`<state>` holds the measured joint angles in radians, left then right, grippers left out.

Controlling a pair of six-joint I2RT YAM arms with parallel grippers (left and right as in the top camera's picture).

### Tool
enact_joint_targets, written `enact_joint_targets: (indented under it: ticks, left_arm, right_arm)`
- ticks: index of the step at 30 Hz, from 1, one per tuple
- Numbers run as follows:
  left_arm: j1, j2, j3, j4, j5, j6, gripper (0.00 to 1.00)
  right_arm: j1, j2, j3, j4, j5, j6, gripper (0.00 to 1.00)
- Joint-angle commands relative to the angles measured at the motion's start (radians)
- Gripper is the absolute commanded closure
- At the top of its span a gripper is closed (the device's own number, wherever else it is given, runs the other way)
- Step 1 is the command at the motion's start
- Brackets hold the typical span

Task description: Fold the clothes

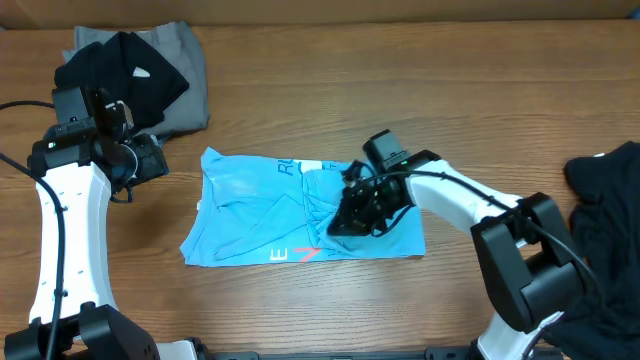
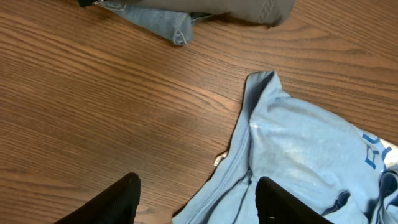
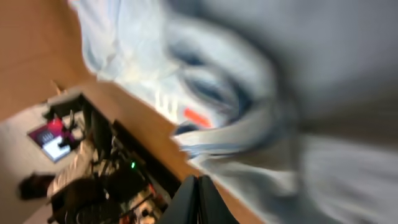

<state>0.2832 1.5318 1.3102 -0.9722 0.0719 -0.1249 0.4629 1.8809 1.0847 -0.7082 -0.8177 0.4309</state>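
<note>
A light sky-blue T-shirt [image 1: 265, 205] with white and coral-red lettering lies partly folded at the table's middle. My right gripper [image 1: 350, 218] moves quickly over its rumpled right half, jaws pressed shut. The right wrist view is blurred: the shirt [image 3: 137, 56] fills the upper part, and no cloth shows between the shut fingers [image 3: 186, 202]. My left gripper [image 1: 150, 160] hovers open just left of the shirt's upper left corner. In the left wrist view that corner [image 2: 292, 149] lies between and beyond the spread fingers [image 2: 118, 199], which hold nothing.
A pile of black and grey clothes [image 1: 135, 75] sits at the back left, behind the left arm; its edge [image 2: 249, 9] shows at the top of the left wrist view. A black garment [image 1: 605, 215] lies at the right edge. Bare wood table [image 1: 400, 100] surrounds the shirt.
</note>
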Motion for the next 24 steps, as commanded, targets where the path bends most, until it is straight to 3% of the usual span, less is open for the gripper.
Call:
enact_joint_targets:
  ticks: [1, 4, 9, 18, 24]
  left_arm:
    - [0.005, -0.021, -0.004, 0.003, -0.017, -0.003, 0.37]
    - [0.005, -0.018, -0.02, 0.009, -0.016, -0.003, 0.36]
    - [0.005, -0.013, -0.021, 0.011, -0.016, -0.003, 0.35]
    - [0.005, -0.013, -0.021, 0.018, -0.016, -0.003, 0.35]
    - [0.005, -0.013, -0.021, -0.002, -0.016, -0.003, 0.35]
  right_arm:
    - [-0.06, -0.043, 0.03, 0.0, 0.209, 0.119, 0.96]
    - [-0.072, -0.039, 0.029, -0.01, 0.355, 0.243, 0.96]
    - [-0.024, -0.035, 0.028, -0.011, 0.354, 0.306, 0.96]
    - [0.241, -0.034, 0.03, 0.117, 0.205, 0.321, 0.96]
    - [0.167, -0.063, 0.083, 0.039, 0.263, 0.245, 0.96]
